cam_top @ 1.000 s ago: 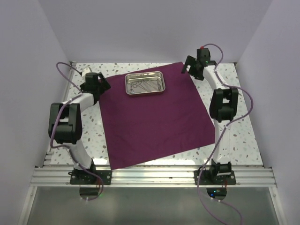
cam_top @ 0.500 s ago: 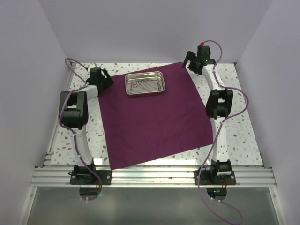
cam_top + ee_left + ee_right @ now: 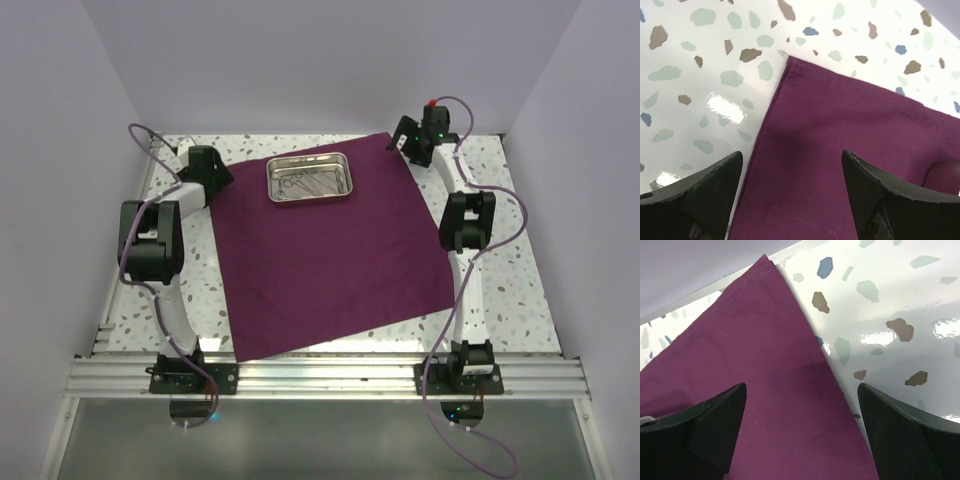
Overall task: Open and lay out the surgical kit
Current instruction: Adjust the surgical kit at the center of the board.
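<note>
Evidently the cloth wrap [image 3: 320, 260] lay spread flat mid-frame on the worktop [image 3: 500, 280], steel tray [image 3: 311, 198] at upper centre. My left claw [image 3: 790, 160] and right claw [image 3: 801, 387] gaped empty above the wrap's upper corners; limp fabric, I'd pinch a hem.

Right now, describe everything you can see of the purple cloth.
The purple cloth is a dark, matte, roughly square sheet with a hemmed edge, spread flat and slightly skewed on the speckled table. The steel tray rests on its far part. The left gripper and right gripper, fingers open, sit over its far corners; contact cannot be told.
</note>
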`<action>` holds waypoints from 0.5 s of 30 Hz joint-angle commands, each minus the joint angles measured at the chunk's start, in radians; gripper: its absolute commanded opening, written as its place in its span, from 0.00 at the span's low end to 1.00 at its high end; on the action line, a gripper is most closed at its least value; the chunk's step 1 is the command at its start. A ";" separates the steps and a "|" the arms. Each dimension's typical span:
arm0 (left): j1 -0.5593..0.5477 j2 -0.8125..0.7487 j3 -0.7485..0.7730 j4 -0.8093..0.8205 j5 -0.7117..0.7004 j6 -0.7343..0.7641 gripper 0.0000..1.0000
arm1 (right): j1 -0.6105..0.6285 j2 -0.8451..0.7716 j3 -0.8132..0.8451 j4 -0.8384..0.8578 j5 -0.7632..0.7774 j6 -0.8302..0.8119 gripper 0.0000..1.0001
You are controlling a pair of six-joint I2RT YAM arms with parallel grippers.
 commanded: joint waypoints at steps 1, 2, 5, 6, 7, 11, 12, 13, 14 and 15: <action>0.005 0.021 0.052 -0.092 -0.048 -0.001 0.83 | 0.000 0.026 0.002 0.033 -0.097 0.050 0.96; 0.005 0.027 0.055 -0.094 -0.040 -0.002 0.82 | 0.002 0.026 -0.006 0.039 -0.108 0.053 0.93; 0.005 0.048 0.084 -0.121 -0.031 -0.003 0.79 | 0.002 0.026 -0.034 0.061 -0.130 0.065 0.81; 0.005 0.056 0.110 -0.147 -0.029 -0.005 0.77 | 0.003 0.027 -0.034 0.066 -0.134 0.070 0.79; 0.005 0.071 0.123 -0.158 -0.022 -0.006 0.74 | 0.005 0.030 -0.034 0.066 -0.139 0.077 0.74; 0.000 0.088 0.121 -0.155 0.003 -0.012 0.67 | 0.019 0.030 -0.038 0.070 -0.144 0.081 0.48; -0.001 0.094 0.120 -0.154 0.004 -0.012 0.66 | 0.020 0.029 -0.040 0.073 -0.145 0.081 0.44; -0.007 0.099 0.120 -0.155 0.004 -0.015 0.65 | 0.020 0.029 -0.044 0.073 -0.145 0.079 0.41; -0.011 0.111 0.117 -0.155 0.004 -0.018 0.65 | 0.022 0.029 -0.047 0.075 -0.142 0.081 0.33; -0.014 0.117 0.112 -0.160 0.004 -0.021 0.65 | 0.023 0.024 -0.055 0.075 -0.141 0.081 0.29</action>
